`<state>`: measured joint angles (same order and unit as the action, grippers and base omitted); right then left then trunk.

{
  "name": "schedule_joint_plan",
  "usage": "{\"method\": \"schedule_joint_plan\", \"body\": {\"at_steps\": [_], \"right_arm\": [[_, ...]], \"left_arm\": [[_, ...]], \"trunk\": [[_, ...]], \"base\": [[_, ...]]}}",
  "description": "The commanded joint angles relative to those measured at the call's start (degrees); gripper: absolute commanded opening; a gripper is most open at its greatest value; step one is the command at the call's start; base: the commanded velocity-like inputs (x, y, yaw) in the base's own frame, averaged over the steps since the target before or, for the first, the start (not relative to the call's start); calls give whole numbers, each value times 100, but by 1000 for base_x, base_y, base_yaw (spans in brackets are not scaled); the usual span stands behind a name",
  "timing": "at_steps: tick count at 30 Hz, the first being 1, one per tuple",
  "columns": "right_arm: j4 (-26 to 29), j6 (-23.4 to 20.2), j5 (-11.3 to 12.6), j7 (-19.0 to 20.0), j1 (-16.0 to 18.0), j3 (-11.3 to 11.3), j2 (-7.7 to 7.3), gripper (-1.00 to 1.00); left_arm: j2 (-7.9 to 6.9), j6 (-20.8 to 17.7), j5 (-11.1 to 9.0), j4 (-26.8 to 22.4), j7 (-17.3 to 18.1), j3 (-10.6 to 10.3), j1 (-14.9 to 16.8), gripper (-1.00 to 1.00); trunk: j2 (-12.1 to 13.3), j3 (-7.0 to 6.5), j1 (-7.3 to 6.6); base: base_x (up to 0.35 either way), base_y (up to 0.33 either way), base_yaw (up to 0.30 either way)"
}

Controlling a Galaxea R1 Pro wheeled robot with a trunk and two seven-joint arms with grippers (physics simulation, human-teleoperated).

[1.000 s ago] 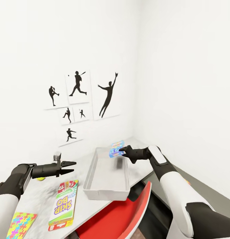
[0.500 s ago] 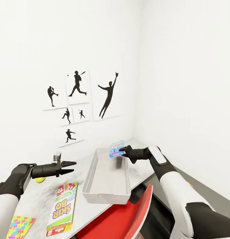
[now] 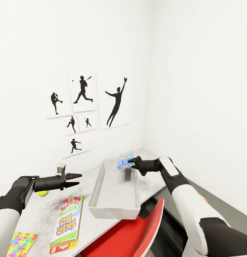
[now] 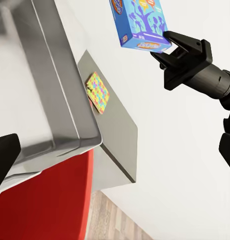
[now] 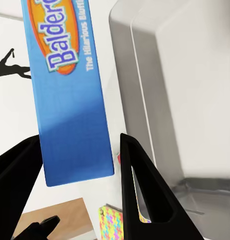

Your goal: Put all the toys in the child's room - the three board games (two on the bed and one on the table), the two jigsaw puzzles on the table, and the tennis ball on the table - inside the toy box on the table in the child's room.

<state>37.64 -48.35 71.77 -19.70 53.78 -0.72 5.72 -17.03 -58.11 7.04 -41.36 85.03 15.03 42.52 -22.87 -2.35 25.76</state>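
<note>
The right gripper (image 3: pixel 130 163) is pinching the blue Balderdash board game box (image 3: pixel 124 160) by one end, hanging it over the far end of the gray toy box (image 3: pixel 114 210) on the desk (image 3: pixel 41 214); the left gripper (image 3: pixel 77 179) is spread empty, and the box likely is behaving as light, stiff, smooth cardboard.

White walls (image 3: pixel 195 89), baseball silhouette posters (image 3: pixel 84 107), red chair (image 3: pixel 137 232), wooden floor (image 4: pixel 119 220)

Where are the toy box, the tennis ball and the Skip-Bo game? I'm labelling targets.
toy box (image 3: pixel 114 210), head view, near wall.
tennis ball (image 3: pixel 43 193), head view, visible lower half.
Skip-Bo game (image 3: pixel 67 223), head view, lid centre.
</note>
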Motion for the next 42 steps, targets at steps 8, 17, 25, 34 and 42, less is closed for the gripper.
{"method": "schedule_joint_plan", "body": {"at_steps": [8,17,25,34,42], "right_arm": [[6,1,65,-60,1,-7,-1,-100],[6,1,65,-60,1,-7,-1,-100],[6,-1,77,-62,1,-1,7,-100],[6,3,74,-83,92,1,227,-100],[6,29,70,-103,145,2,246,-100]], "left_arm": [[0,-60,53,-3,51,18,2,100],[-2,-60,51,-4,58,25,2,100],[-105,-60,51,-3,58,184,2,100],[-167,-65,53,-3,63,210,2,100],[-192,-97,54,-3,67,219,2,100]], "trunk": [[-5,7,2],[-5,7,2],[-5,7,2],[-5,37,2],[-5,108,2]], "base": [[0,0,0],[0,0,0],[0,0,0],[0,0,0],[0,0,0]]}}
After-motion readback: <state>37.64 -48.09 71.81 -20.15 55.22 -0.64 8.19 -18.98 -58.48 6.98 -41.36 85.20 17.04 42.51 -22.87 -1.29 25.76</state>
